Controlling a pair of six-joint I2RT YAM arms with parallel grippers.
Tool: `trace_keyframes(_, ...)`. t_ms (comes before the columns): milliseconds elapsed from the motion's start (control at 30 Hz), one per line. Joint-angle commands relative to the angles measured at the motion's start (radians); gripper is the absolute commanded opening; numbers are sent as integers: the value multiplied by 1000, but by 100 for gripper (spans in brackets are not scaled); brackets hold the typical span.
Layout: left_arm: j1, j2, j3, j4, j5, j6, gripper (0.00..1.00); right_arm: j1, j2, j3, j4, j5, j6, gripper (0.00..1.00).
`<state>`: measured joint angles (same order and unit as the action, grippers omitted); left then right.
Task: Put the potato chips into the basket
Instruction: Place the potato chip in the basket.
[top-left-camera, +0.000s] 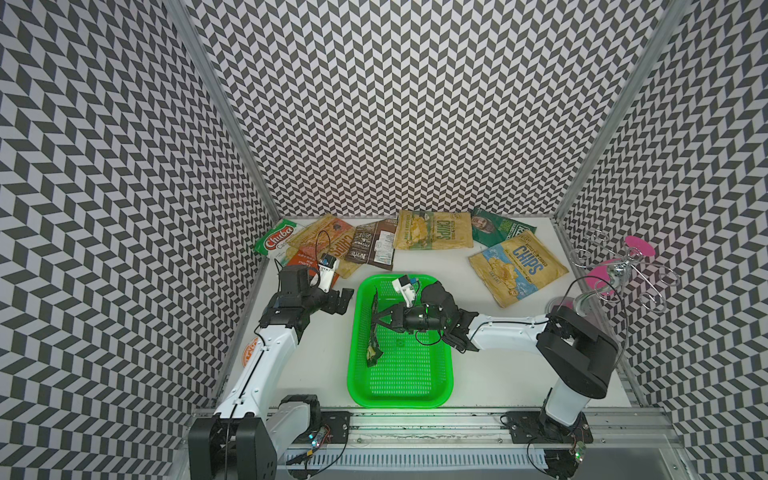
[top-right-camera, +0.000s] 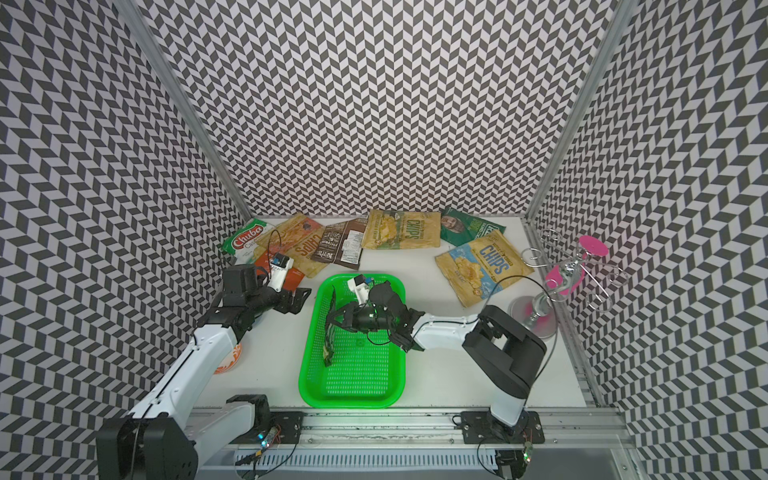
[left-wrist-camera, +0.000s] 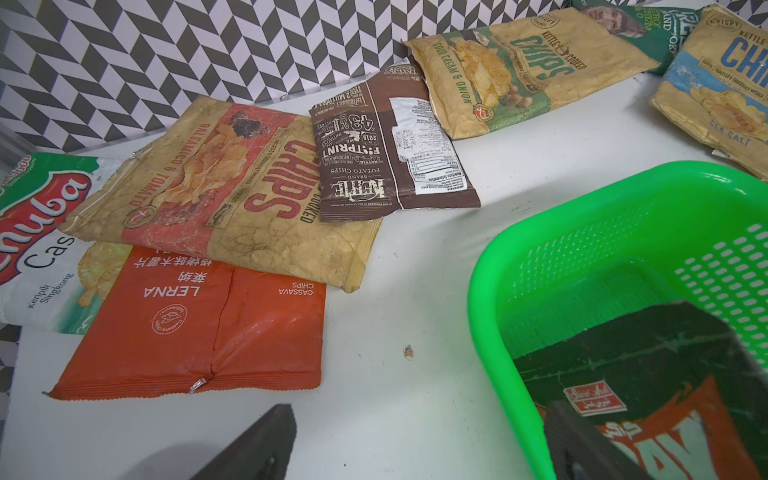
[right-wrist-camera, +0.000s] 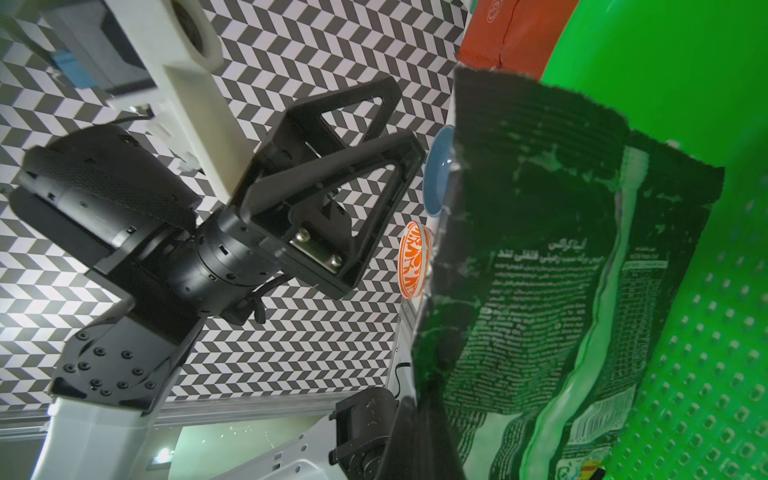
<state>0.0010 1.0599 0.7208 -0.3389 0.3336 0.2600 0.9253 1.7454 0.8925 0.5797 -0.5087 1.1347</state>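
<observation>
My right pincer was clamped shut on the black bag, gripping it partway along one long side. The bag stood on edge inside the green basket, close to the wall on my left arm's side, with its lower end down near the mesh floor. My left pincer hung with its jaws wide apart and nothing in them, just beside the basket's far corner, above the worktop.

The bag looked nearly flat and very light: thin, crinkly film that sagged and folded where I did not support it. I judged it slick, so a pinch on the open panel might slide, and any chips inside would crush under a hard squeeze. The crimped end seal seemed the firmest place to hold.

The rest lay along the far side of the worktop: the Chuba bag, the red-and-tan CHIPS bag, the orange bag and the brown Kettle bag overlapping, with the green-and-tan CHIPS bag, the dark green bag and the blue CHIPS bag further towards my right arm. Lying flat, they offered little to get under. I reckoned a raised edge where one overlapped another would be the easiest hold.
</observation>
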Motion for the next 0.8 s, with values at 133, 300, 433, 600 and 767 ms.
trace_keyframes(133,8,-14,-7,11,-2,-5,98,-36,-73,-25,-65,13,-121,7)
trace_keyframes(300,8,-14,-7,12,-2,-6,98,-89,-149,-36,-214,77,-213,30)
trace_keyframes(433,9,-14,-7,11,0,-5,98,-128,-245,-49,-345,175,-305,42)
trace_keyframes(600,8,-10,-8,11,5,-4,98,-157,-369,-56,-459,292,-403,57)
trace_keyframes(767,8,-8,-9,9,13,-1,98,-227,-447,-85,-520,331,-431,60)
